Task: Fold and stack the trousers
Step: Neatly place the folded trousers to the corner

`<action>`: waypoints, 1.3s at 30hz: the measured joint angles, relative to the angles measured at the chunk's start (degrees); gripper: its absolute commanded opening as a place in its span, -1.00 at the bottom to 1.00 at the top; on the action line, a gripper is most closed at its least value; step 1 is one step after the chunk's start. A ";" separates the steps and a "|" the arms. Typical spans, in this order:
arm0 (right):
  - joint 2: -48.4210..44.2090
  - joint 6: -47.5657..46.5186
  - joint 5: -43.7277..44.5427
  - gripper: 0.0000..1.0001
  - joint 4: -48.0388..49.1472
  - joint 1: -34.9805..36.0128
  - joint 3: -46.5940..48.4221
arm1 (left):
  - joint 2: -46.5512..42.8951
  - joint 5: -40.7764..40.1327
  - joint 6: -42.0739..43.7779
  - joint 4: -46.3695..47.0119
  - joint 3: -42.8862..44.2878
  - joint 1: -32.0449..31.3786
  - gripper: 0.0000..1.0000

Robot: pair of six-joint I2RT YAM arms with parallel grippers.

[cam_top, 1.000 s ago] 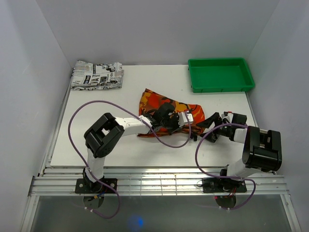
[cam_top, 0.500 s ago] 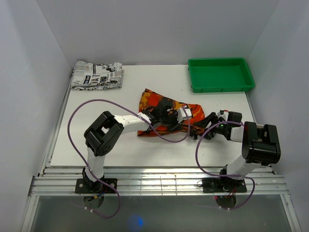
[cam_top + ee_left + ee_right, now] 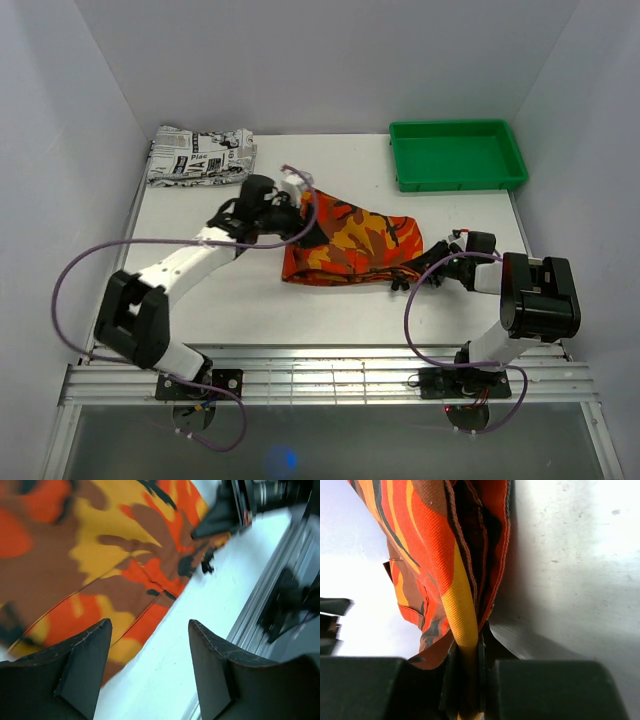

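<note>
At far left, the folded black-and-white newspaper-print garment [image 3: 200, 156] shows the letters "Plac". The left gripper [image 3: 150, 625] hangs wide open and empty over the left end of the orange, red and yellow camouflage cloth trousers [image 3: 350, 240]. They lie bundled mid-table, long axis left to right. The right gripper [image 3: 468, 652] is pinched tight on their right edge.

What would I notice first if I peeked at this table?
The bright orange, red and yellow camouflage trousers, folded into a bundle mid-table, jump out first. The right gripper pinches their right edge, and the left gripper is open over their left end. A green tray sits at the far right corner.
</note>
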 measured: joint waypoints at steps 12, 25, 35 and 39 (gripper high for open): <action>-3.76 -1.14 7.69 -0.84 -3.23 6.84 1.49 | -9.11 -0.72 -24.52 -7.15 -14.84 24.09 0.66; -3.23 -0.74 9.70 -0.85 -4.55 7.96 1.90 | -7.93 2.03 -37.73 5.07 -30.80 27.65 0.62; -2.34 -1.09 9.73 -0.85 -4.74 8.61 2.54 | -0.48 4.57 -42.14 17.77 -31.08 27.65 0.33; -1.77 -1.57 9.90 -0.84 -5.20 9.42 3.39 | 2.84 6.14 -42.77 19.96 -29.53 27.63 0.22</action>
